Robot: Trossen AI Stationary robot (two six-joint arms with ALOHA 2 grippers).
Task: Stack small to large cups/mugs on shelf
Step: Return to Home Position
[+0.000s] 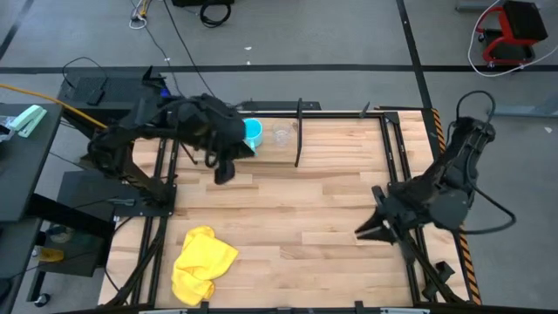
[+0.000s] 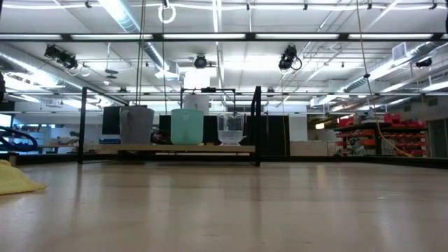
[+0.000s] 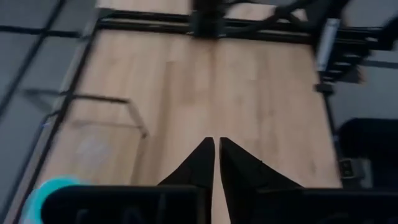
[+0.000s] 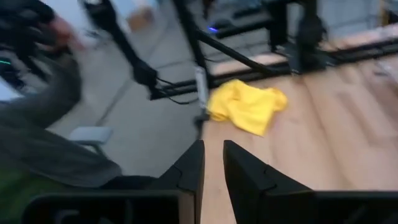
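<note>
High view: arm [image 1: 187, 122] hides grey-blue mug [image 2: 136, 124].

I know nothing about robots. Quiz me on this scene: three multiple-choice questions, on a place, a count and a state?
1. Where is the yellow cloth? A in a gripper; B on the table, away from the shelf; C on the floor.
2. How many cups stand on the shelf? A one; B two; C three.
3. The left gripper is: A shut and empty; B holding a cup; C holding the cloth.
Answers: 1 B, seen from above. 2 C, three in a row. 3 A, nothing between its fingers. Right gripper is moving at the table's right.
</note>
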